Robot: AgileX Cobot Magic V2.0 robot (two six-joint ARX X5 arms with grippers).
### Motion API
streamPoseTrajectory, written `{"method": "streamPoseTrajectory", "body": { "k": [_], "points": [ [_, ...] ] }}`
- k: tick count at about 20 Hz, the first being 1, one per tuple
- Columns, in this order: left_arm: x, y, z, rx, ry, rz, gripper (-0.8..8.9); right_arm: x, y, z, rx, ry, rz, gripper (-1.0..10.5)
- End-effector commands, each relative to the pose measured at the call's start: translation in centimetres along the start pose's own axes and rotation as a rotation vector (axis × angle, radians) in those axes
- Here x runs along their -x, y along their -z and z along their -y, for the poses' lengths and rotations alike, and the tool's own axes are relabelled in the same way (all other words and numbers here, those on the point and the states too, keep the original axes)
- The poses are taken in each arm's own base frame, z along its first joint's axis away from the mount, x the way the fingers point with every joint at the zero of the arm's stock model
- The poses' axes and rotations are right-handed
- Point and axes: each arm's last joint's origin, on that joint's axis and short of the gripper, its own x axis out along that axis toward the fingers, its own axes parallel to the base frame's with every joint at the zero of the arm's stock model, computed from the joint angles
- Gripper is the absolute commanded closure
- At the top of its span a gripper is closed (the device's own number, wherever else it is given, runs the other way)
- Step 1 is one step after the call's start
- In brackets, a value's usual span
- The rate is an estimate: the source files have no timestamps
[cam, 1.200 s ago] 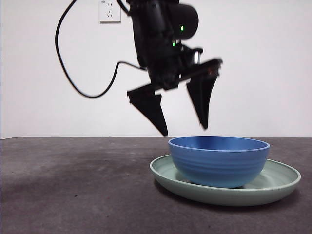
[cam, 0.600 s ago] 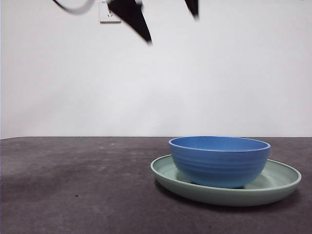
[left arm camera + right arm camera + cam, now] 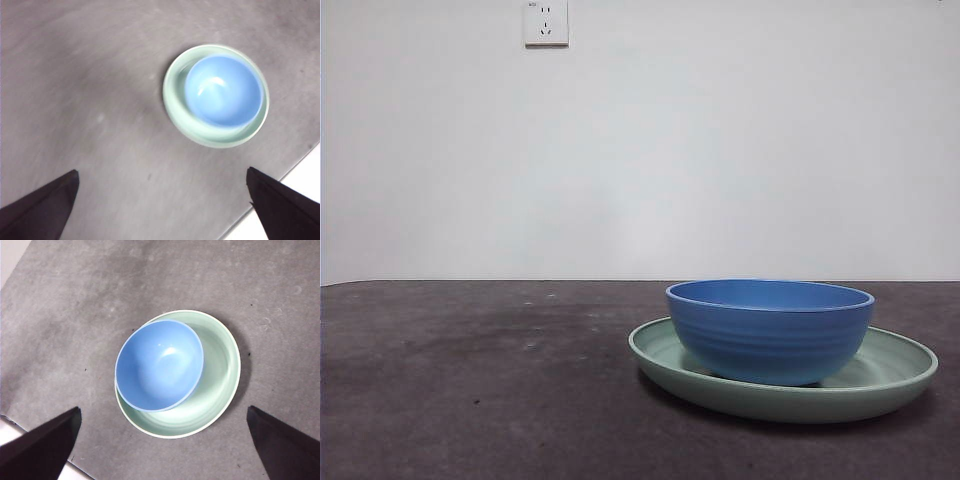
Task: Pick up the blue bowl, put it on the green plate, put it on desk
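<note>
The blue bowl stands upright inside the green plate, which rests on the dark desk at the right. Both show from above in the left wrist view, bowl in plate, and in the right wrist view, bowl in plate. The bowl sits off-centre in the plate. My left gripper is open, empty and high above the desk. My right gripper is open, empty and high above the plate. Neither gripper shows in the front view.
A white wall socket is on the back wall. The desk's edge and a pale floor show in the left wrist view and the right wrist view.
An open gripper that hung just above the bowl has risen out of the top of the front view. The bowl and plate have not moved.
</note>
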Motion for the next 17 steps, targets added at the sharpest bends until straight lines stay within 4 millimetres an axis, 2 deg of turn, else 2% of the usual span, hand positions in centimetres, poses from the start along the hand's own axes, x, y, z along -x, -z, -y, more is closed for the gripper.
{"method": "streamPoseTrajectory", "body": {
  "k": [1, 5, 10, 12, 17],
  "points": [
    [1.1, 2.5, -0.4, -0.001, -0.020, 0.056, 2.46, 0.2, -0.4, -0.2, 0.019, -0.004, 0.012, 3.0],
    [2.7, 6.8, -0.2, -0.010, -0.037, 0.163, 2.46, -0.1, -0.5, -0.1, 0.013, -0.008, -0.001, 3.0],
    [3.1, 12.0, 0.2, 0.018, -0.033, 0.271, 2.47, -0.4, -0.5, 0.1, 0.002, -0.008, -0.025, 3.0],
    [3.8, 13.2, 0.5, 0.042, 0.006, 0.303, 2.47, -0.5, -0.4, 0.2, -0.005, -0.007, -0.039, 3.0],
    [4.5, 13.8, 0.6, 0.066, 0.020, 0.333, 2.48, -1.5, -0.4, 0.6, -0.020, -0.003, -0.116, 3.0]
  ]
}}
